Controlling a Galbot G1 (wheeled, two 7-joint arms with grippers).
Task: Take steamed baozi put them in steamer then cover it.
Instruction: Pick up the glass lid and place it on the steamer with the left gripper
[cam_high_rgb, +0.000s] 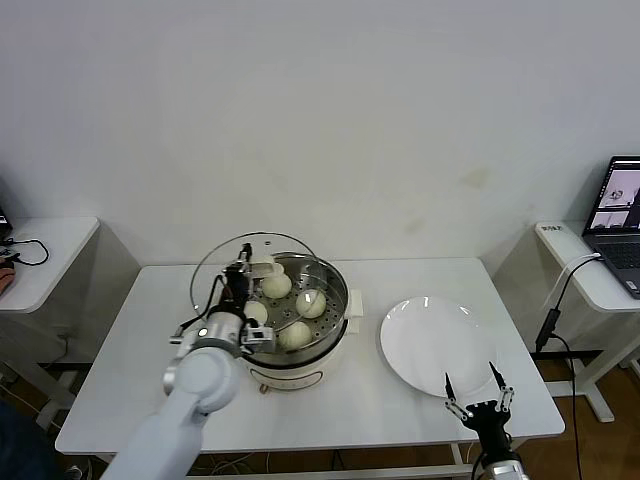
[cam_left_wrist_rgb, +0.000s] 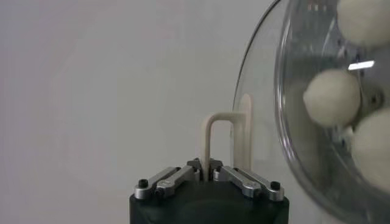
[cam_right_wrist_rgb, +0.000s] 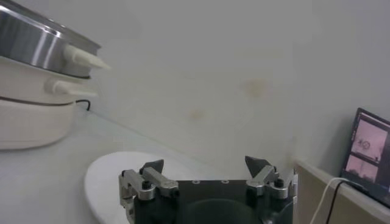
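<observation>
No readable writing shows on the white table (cam_high_rgb: 130, 340) by the plain wall, where the left gripper (cam_high_rgb: 243, 283) clamps the lid (cam_high_rgb: 225, 262) handle, seemingly tilted at the steamer (cam_high_rgb: 335, 290), and the right gripper (cam_high_rgb: 477, 392) gapes near the plate (cam_high_rgb: 420, 350).

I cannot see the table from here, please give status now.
Left gripper shut on the cover handle, cover tilted at steamer rim. Four baozi inside. Right gripper open, idle by plate. Nothing blocking.
</observation>
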